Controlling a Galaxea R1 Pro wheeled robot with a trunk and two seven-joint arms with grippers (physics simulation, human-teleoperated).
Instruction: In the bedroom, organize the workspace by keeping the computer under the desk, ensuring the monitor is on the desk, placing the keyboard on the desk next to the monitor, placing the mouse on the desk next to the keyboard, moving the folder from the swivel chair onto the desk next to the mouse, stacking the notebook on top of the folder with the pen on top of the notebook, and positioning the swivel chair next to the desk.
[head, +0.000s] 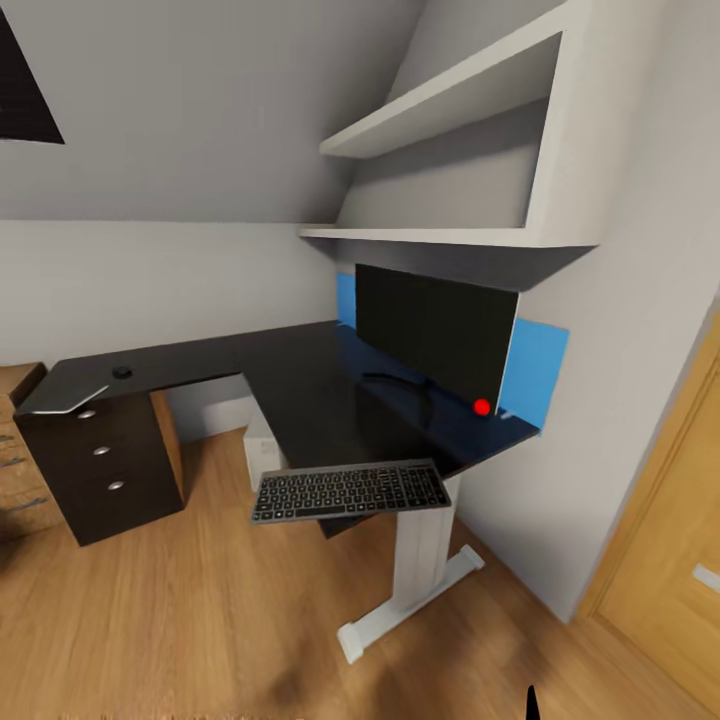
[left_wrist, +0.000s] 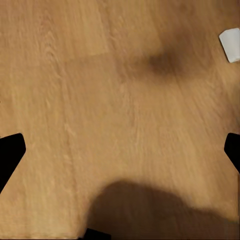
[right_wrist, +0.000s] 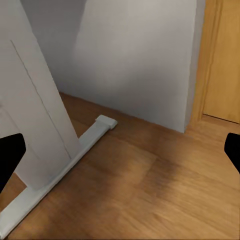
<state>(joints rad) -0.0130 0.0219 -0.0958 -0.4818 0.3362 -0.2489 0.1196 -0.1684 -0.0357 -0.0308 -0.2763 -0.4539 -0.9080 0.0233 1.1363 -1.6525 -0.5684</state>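
Ahead of me, under the sloping ceiling, the desk (head: 300, 385) spreads its glossy black L-shaped top into the corner, with a drawer unit (head: 105, 465) with round silver knobs beneath its left end and a white leg (head: 420, 555) with a flat foot holding up the near right end. On the right wing the monitor (head: 435, 335) stands upright on its curved stand, its screen dark and a red dot at its lower right corner; a blue panel (head: 532, 368) shows behind it against the wall. The keyboard (head: 348, 490) lies at the near edge of the desk in front of the monitor and sticks out past that edge towards me. Far off on the left wing, above the drawers, a small dark round thing sits on the top; I cannot tell what it is. White shelves (head: 455, 165) hang on the wall above the monitor, and a wooden door (head: 675, 560) stands to the right. My left gripper (left_wrist: 120, 150) points down at the bare wooden floor (left_wrist: 100, 100), its fingertips spread wide at the edges of the wrist view, holding nothing. My right gripper (right_wrist: 120, 150) is likewise wide open and empty, facing the white desk leg (right_wrist: 35, 125), its foot on the floor and the grey wall (right_wrist: 135, 60) behind it.
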